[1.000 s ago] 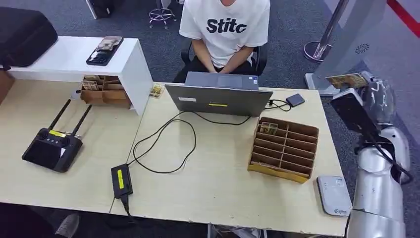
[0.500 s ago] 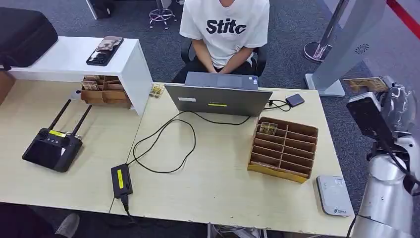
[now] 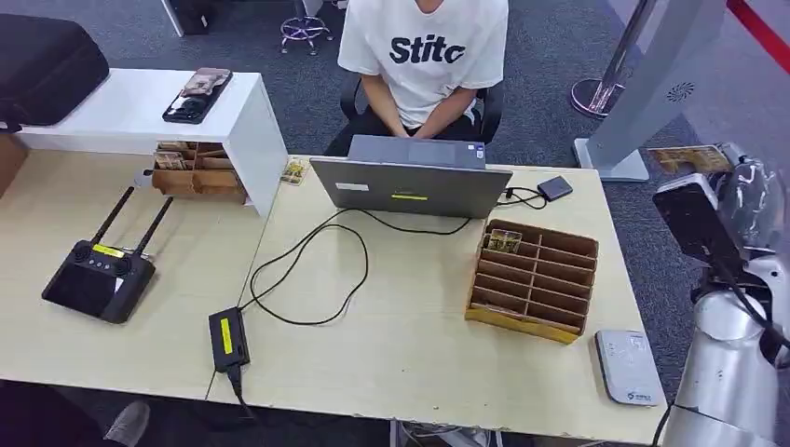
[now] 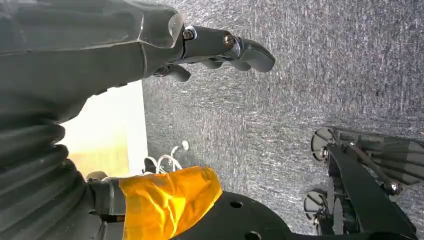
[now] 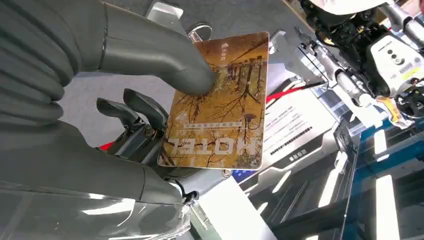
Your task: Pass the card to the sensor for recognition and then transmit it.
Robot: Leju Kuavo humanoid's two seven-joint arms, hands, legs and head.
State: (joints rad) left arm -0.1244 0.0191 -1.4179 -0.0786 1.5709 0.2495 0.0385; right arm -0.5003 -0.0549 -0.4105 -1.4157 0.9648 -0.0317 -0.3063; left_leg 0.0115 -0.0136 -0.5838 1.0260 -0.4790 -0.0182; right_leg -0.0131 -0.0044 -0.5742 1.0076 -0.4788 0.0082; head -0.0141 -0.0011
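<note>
A brown hotel card (image 3: 691, 158) is held flat in my right hand (image 3: 745, 197), raised off the table's right edge, beyond the far right corner. In the right wrist view the thumb (image 5: 160, 55) presses on the card (image 5: 222, 105) and dark fingers (image 5: 132, 112) lie under it. The white sensor (image 3: 629, 366) lies on the table's front right corner, well below and in front of the hand. My left hand (image 4: 220, 47) hangs over grey carpet and holds nothing.
A cardboard slotted box (image 3: 533, 279) with one card (image 3: 505, 241) stands left of the sensor. A laptop (image 3: 410, 182) with cables, a small black drive (image 3: 555, 187) and a seated person (image 3: 424, 56) are behind. A grey stand (image 3: 652, 84) rises beside my right hand.
My right hand moved to the right and slightly down with the card, away from the table corner, then stayed nearly still over the last half second.
</note>
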